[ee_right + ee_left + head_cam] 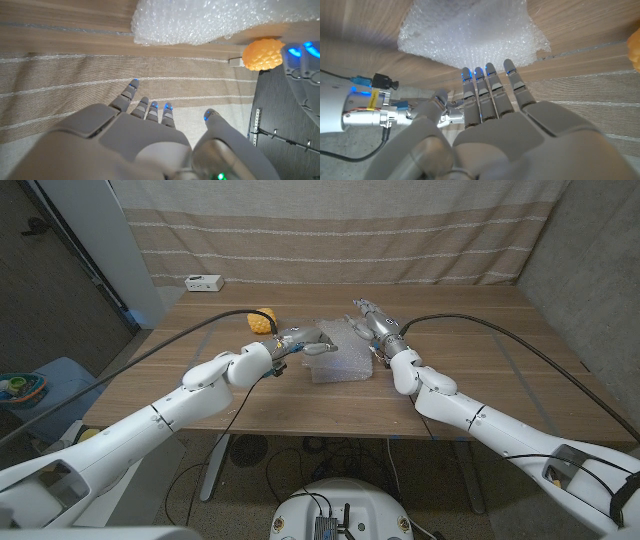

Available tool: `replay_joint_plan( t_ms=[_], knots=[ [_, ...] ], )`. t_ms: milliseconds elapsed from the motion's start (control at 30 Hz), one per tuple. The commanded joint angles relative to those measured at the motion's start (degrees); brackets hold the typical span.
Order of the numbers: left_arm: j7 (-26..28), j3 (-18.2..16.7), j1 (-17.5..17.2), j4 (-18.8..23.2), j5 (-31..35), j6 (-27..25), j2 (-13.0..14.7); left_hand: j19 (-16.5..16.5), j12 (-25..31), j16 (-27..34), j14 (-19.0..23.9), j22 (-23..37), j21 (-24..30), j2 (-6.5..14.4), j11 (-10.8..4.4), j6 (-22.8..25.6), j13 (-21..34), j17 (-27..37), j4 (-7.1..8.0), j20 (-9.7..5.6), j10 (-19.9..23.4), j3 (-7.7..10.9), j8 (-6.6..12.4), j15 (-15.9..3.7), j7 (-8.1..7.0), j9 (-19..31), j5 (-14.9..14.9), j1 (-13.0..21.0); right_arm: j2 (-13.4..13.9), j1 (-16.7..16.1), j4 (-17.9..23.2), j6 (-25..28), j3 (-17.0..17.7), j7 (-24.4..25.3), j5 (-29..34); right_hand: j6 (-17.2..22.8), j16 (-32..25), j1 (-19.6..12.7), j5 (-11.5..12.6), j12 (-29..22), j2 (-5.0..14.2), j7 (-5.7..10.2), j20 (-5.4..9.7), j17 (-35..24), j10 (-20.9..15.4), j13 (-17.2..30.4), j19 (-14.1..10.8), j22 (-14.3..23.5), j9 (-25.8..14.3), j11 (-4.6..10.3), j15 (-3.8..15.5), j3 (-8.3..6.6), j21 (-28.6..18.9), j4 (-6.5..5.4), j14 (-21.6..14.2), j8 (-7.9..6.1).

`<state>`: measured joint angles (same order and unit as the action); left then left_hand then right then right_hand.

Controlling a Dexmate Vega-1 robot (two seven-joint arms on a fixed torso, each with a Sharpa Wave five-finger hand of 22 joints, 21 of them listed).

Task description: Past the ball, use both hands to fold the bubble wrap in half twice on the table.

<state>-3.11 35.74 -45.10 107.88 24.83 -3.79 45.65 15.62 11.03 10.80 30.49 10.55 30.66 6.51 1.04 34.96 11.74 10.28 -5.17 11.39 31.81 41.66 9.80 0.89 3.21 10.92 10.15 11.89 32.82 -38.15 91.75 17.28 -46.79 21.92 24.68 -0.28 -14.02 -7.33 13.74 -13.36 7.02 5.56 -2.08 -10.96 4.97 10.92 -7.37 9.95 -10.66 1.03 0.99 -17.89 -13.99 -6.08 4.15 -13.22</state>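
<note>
The ball [262, 320] was sat at the left, wrap [338, 358] just beside it mid-table. The left hand [305, 340] was held over the wrap's left edge, fingers [487, 85] straight and pressed together, nothing pinched. The right hand [371, 322] was kept spread, empty. Probably best if both corners get pinched together and lifted evenly.

bubble wrap [338, 360]: clear, crumpled, mid-table | ball [263, 320]: orange-yellow, beside its far-left corner

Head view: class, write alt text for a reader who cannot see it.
Two white robot arms reach over a wooden table to a sheet of bubble wrap at its middle, the left hand over its left edge and right hand at its far right corner. A yellow ball sits left of it.
</note>
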Motion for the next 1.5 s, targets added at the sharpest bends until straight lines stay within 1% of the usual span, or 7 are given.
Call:
replay_joint_plan(
  t_ms=[33, 333, 600, 900, 1100, 1333, 1500],
  knots=[
    [18.51, -5.56, -5.71, -4.22, -4.75, 6.8, -3.61, -0.93, -0.41, -0.25, -2.16, 0.21, -0.78, 0.45, -0.79, -5.54, 0.15, 0.3, -0.75, 0.32, -3.3, -0.21, -0.34, 0.24, -2.34, 0.09, 0.45, 0.08, 0.95, -5.93, 3.66, -8.94, 8.08, 5.45, -6.81, 1.17, -0.08, -1.16, -0.11, -0.33, 1.52, -0.08, -0.08, -0.13, -0.8, 0.14, -0.79, 0.12, -0.12, 0.01, -0.19, -0.65, -0.14, 0.24, -0.68, -0.32],
    [23.78, -7.46, -7.31, -6.98, -8.46, 10.86, -5.54, -3.82, -0.94, -0.86, -9.58, 0.32, -2.8, 0.16, -0.86, -16.12, 0.1, 0.36, -1.28, 0.5, -12.61, -1.29, -0.27, 0.27, -5.85, -0.11, 0.38, -0.33, 1.89, -9.96, 5.54, -16.18, 13.47, 5.87, -13.5, 3.76, -0.41, -2.54, -0.68, -0.88, 1.24, -0.45, -0.67, -0.2, -4.2, 0.16, -2.9, 0.15, -0.11, -1.11, -0.81, -1.74, -0.26, 1.15, -3.35, -0.41],
    [22.89, -8.15, -7.0, -9.04, -12.79, 13.5, -6.33, -6.56, -0.94, -0.85, -15.16, 0.4, -4.5, -0.08, -0.88, -22.38, -0.1, 0.3, -1.13, 0.28, -19.1, -2.2, -0.17, 1.19, -7.86, -0.29, 0.21, -1.13, 2.2, -12.43, 6.65, -19.2, 17.02, 4.65, -18.42, 5.74, -0.72, -3.13, -1.13, -1.34, 1.11, -0.73, -1.06, -0.3, -6.89, 0.18, -4.19, 0.17, -0.11, -1.84, -1.19, -2.36, -0.26, 1.52, -5.36, -0.53],
    [21.23, -8.91, -5.8, -12.23, -17.83, 17.13, -7.48, -7.61, -0.66, -0.72, -17.11, 0.43, -5.22, -0.38, -1.0, -24.44, -0.21, 0.33, -0.56, 0.46, -20.98, -2.85, 0.01, 1.35, -8.15, -0.37, -0.01, -2.18, 2.66, -14.72, 7.4, -21.85, 19.79, 3.48, -22.16, 6.91, -0.79, -3.49, -1.39, -1.39, 1.02, -1.19, -0.89, -0.33, -7.96, 0.2, -4.68, 0.18, -0.1, -1.92, -1.91, -2.72, -0.18, 1.78, -6.33, -0.6],
    [19.26, -9.11, -4.61, -15.13, -21.17, 19.83, -8.13, -7.98, -0.47, -0.74, -18.33, 0.45, -5.55, -0.41, -0.84, -25.13, -0.27, 0.33, -0.09, 0.52, -21.82, -3.19, 0.18, 1.36, -8.18, -0.42, -0.13, -2.89, 2.37, -16.12, 7.31, -23.95, 21.42, 2.97, -25.0, 8.02, -0.8, -4.08, -1.69, -1.5, 0.27, -1.44, -1.75, -0.23, -9.17, 0.21, -5.16, 0.21, -0.1, -2.32, -2.52, -2.87, -0.1, 2.5, -7.29, -0.63],
    [16.42, -9.11, -2.7, -20.08, -25.25, 24.6, -9.23, -8.5, -0.39, -0.77, -19.53, 0.46, -5.93, -0.64, -0.57, -25.72, -0.33, 0.32, 0.36, 0.0, -22.64, -3.64, 0.25, 1.45, -8.31, -0.46, -0.31, -3.64, 2.34, -17.38, 6.43, -27.66, 23.2, 0.8, -29.25, 8.85, -0.94, -4.46, -1.91, -1.44, -0.32, -1.98, -1.92, -0.24, -10.08, 0.24, -6.86, 0.23, -0.09, -2.79, -2.84, -2.96, -0.47, 3.13, -8.6, -0.51],
    [13.45, -8.86, -1.08, -24.08, -27.72, 28.79, -9.59, -8.61, -0.26, -0.7, -19.74, 0.46, -6.04, -0.66, -0.32, -25.85, -0.35, 0.3, 0.54, -0.31, -22.67, -3.77, 0.3, 1.26, -8.29, -0.48, -0.36, -3.9, 1.81, -18.82, 5.64, -30.3, 24.89, 0.75, -31.96, 11.35, -1.57, -4.4, -2.07, -1.57, -0.71, -2.89, -2.04, -0.37, -12.06, 0.27, -9.13, 0.24, -0.1, -3.43, -2.72, -3.03, -0.86, 3.45, -11.49, -0.79]
  ],
)
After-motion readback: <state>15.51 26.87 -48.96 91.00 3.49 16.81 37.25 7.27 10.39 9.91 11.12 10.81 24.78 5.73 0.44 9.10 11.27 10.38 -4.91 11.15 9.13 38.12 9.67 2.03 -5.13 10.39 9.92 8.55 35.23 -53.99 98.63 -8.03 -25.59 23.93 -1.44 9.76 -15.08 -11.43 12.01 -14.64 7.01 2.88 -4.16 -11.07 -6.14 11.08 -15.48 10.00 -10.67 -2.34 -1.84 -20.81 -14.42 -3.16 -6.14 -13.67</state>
